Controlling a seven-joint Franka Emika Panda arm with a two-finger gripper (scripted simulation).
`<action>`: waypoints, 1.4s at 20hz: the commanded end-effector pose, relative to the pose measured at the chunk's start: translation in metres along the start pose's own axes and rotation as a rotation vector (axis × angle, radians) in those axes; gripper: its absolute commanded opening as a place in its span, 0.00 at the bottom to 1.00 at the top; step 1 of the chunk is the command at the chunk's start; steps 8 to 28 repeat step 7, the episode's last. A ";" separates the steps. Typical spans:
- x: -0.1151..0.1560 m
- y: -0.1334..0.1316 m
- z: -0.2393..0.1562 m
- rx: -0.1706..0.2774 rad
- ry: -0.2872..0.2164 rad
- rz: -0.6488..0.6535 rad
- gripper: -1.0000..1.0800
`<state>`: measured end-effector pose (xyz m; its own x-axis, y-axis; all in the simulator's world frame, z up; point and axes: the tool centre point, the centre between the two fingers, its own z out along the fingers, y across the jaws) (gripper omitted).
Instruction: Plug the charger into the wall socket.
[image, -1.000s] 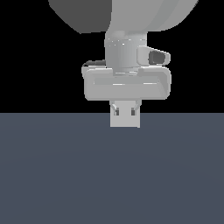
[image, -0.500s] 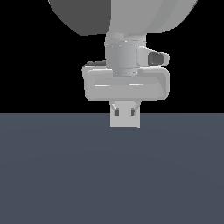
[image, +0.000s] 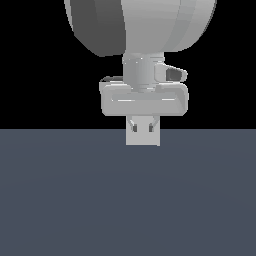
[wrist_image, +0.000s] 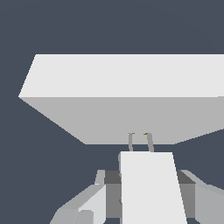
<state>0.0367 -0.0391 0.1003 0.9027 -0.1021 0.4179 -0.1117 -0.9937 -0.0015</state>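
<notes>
Charger: the charger (wrist_image: 151, 188) is a small white block. It sits right between the two fingers of the gripper (wrist_image: 148, 192). In the wrist view it sticks out past the fingers, toward the big grey block ahead.

Prongs: two thin metal prongs (wrist_image: 140, 142) stick out of the front of the charger. Their tips reach the face of the wall socket (wrist_image: 127, 118). I cannot tell if they are inside it or only touching it.

Wall socket: it is a big light-grey block, much wider than the charger. It stands on the dark floor (wrist_image: 43, 26) just in front of the charger. Its top is brighter than the side that faces the charger.

Gripper: its fingers (wrist_image: 87, 205) are pressed in on the two sides of the charger, pinching it. A grey finger shows on each side of the white block.

Exterior view, charger: a small pale square (image: 143, 136) hangs straight under the gripper's body (image: 145, 100). I cannot tell there where the charger ends and the socket begins, as both are pale and lie in one line.

Exterior view, fingers: two short dark fingertips (image: 134, 128) show at the top of that pale square, close together.

Arm: the big round grey arm (image: 145, 25) fills the top of the exterior view, right above the gripper.

Floor: the dark blue-grey floor (image: 60, 200) fills the lower half of the exterior view. The pale square sits at its far edge, against the black background.
</notes>
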 end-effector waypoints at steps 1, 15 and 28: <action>0.007 0.000 0.003 0.000 0.000 0.000 0.00; 0.012 0.000 0.006 -0.001 0.000 -0.001 0.00; 0.012 0.000 0.006 -0.001 0.000 -0.001 0.00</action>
